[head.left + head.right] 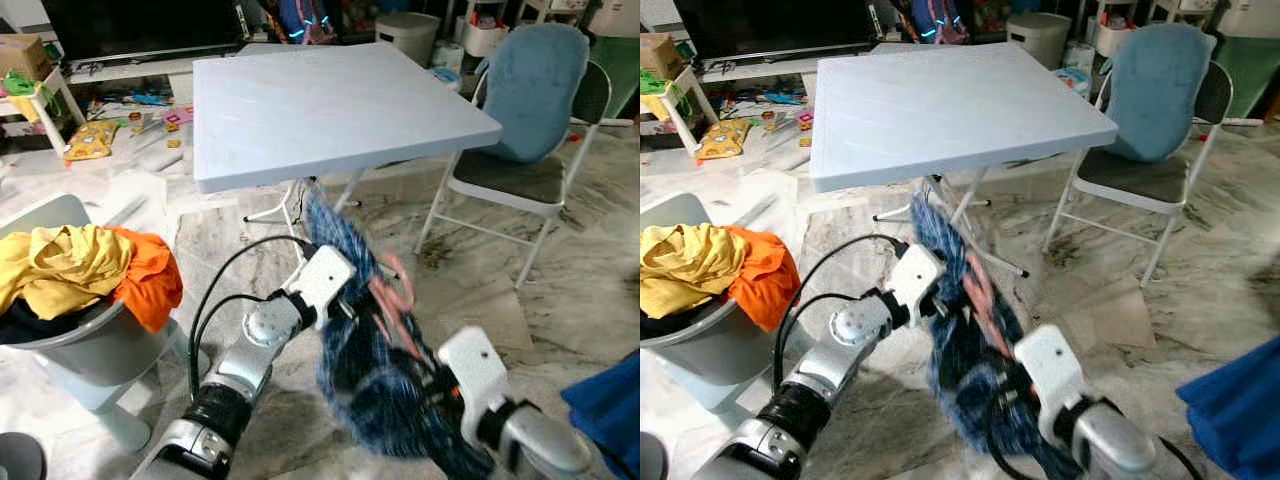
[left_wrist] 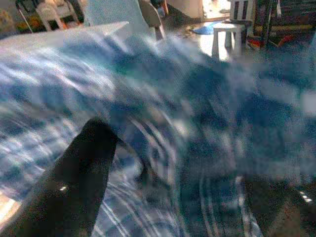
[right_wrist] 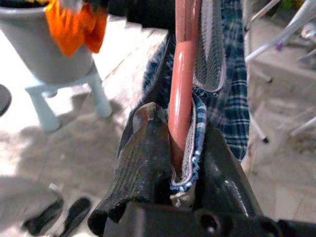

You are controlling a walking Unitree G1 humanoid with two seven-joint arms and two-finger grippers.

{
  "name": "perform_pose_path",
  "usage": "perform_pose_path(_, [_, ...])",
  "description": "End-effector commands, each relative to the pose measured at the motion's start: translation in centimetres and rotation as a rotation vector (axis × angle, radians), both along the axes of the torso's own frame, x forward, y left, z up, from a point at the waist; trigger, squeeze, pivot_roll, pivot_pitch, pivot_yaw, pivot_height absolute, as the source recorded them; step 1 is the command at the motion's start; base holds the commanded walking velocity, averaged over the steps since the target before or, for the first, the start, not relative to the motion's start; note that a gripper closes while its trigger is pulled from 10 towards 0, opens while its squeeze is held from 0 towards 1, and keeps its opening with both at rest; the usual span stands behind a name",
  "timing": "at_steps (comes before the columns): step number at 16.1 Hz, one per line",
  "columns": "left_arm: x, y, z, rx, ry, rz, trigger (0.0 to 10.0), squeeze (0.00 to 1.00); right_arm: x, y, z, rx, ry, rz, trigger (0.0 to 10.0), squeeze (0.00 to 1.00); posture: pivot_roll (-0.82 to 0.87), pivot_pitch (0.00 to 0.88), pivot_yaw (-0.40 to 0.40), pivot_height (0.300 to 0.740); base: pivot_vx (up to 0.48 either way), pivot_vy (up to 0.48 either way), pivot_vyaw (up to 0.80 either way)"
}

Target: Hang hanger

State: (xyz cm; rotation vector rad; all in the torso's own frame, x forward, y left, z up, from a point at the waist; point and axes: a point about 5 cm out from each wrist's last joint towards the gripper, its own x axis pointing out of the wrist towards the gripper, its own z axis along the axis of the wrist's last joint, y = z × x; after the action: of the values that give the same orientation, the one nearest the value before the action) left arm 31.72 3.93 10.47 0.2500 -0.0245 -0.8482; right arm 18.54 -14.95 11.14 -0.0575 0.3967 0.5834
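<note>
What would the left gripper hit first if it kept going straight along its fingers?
Most likely the blue plaid shirt, bunched right against the left gripper; the view is blurred, so depth is unclear. Beyond the cloth lies the white table edge.

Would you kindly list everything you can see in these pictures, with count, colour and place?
Plaid shirt: one, blue checked, held up between the two arms, below the table's near edge.
Hanger: one, salmon pink, inside the shirt.
Folding table: one, pale blue-grey top, straight ahead.
Folding chair: one, blue padded back, grey seat, right of the table.
Laundry basket: one, grey, on the left.
Clothes: a pile, yellow and orange, in the basket.
Bin: one, grey, behind the table.
Toys and clutter: several, mixed colours, on the floor at far left.
Blue cloth: one, at the right edge.
Left gripper: against the shirt; blurred.
Right gripper: shut on the hanger and shirt fabric.
</note>
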Motion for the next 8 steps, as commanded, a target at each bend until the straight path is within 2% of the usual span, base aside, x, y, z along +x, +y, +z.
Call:
perform_pose_path(1, [0.4,0.1,0.3,-0.003,-0.014,0.013,0.0,0.0,0.0,0.1,0.9,0.013,-0.028,0.018,10.0,0.0,-0.05,0.0,-0.005,0.74,0.0,0.0,0.0])
perform_pose_path(4, [0.2,0.1,0.2,-0.006,-0.011,0.005,0.0,0.0,0.2,-0.6,0.2,-0.023,0.008,-0.021,10.0,0.0,-0.05,0.0,-0.005,0.74,0.0,0.0,0.0])
perform_pose_path(8, [-0.1,0.2,-0.4,0.009,0.013,-0.024,0.0,0.0,0.6,-1.1,0.5,-0.026,-0.002,-0.034,10.0,0.0,-0.05,0.0,-0.007,0.74,0.0,0.0,0.0])
